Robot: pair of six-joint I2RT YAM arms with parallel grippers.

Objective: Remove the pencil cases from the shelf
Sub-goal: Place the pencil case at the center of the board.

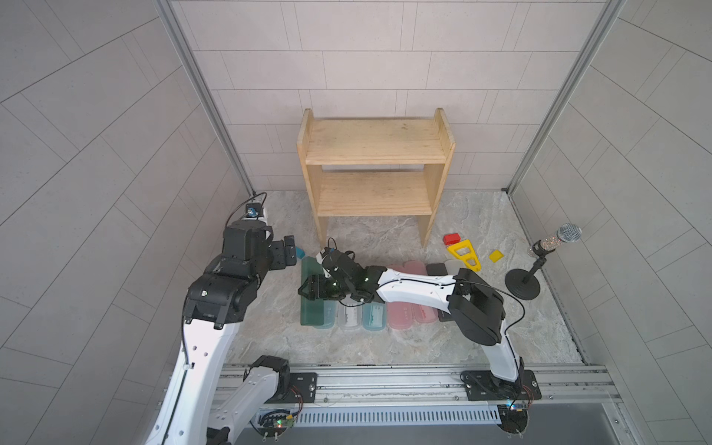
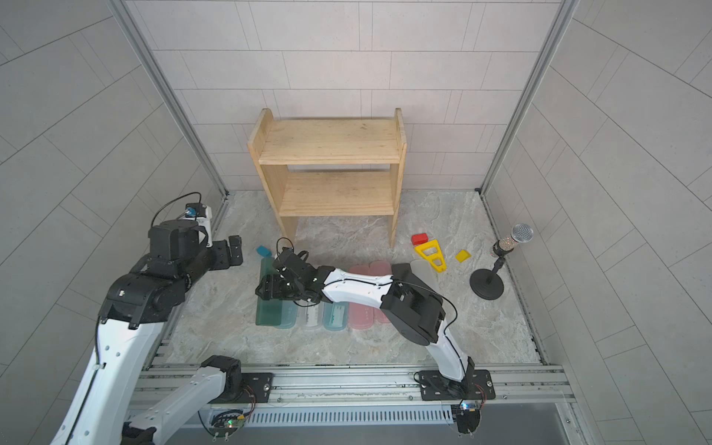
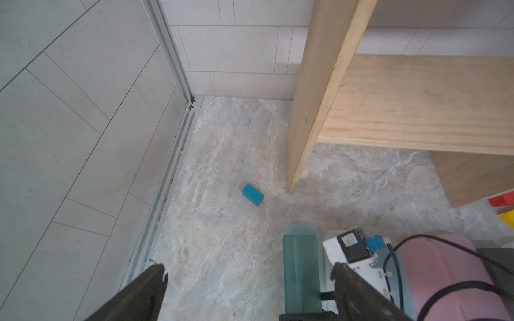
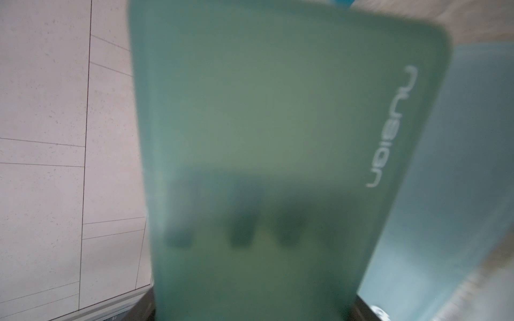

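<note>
Currently my left gripper [image 1: 291, 252] stands wide and empty at far left. My right gripper [image 1: 306, 288] is clamped on the dark green translucent plastic pencil case [image 1: 310, 314], leftmost in the row on the stone-patterned table [image 1: 269, 339]. Both tiers of the light pine wooden shelf [image 1: 375, 144] behind are bare. Advice: lower the case flat beside the light teal plastic case [image 1: 328, 318], not overlapping it, then release.

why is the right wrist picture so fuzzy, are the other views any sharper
Right wrist view: the green pencil case sits close to the lens, so it blurs and fills most of the frame. Left wrist view: sharp on the blue block and shelf. Both top views: even light, wall lines bowed.
</note>
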